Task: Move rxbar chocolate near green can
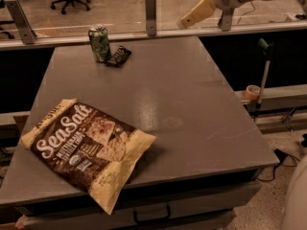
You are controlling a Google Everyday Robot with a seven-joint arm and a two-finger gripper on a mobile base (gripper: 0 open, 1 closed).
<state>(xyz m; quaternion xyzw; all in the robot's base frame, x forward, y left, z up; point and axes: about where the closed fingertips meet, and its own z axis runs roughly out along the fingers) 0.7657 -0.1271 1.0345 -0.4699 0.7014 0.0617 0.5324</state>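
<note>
Three things sit on the grey table [192, 104]: one green can [100, 44], one black snack bar [118, 56] and one big chip bag [88, 150].

The can stands upright near the far left corner, silver rim up; I cannot see what is in it. The chip bag lies flat and puffed at the near left, and its contents are hidden by the wrapper.

The snack bar lies flat just beside the can, on its right. It is so close that I cannot tell whether the two touch.

One corner of the bag hangs past the table's front edge, and its left end reaches the left edge. The widest open stretch of tabletop runs from the middle to the right edge and back to the far rail.

Along that rail I count three metal posts [150, 13]. One roll of tape [252, 92] rests on the ledge to the right of the table.

My claw [197, 13] hangs in the air above the far rail, right of the middle post. It is well apart from the bar and the can and carries nothing. Whether it is apart or together I cannot tell.
</note>
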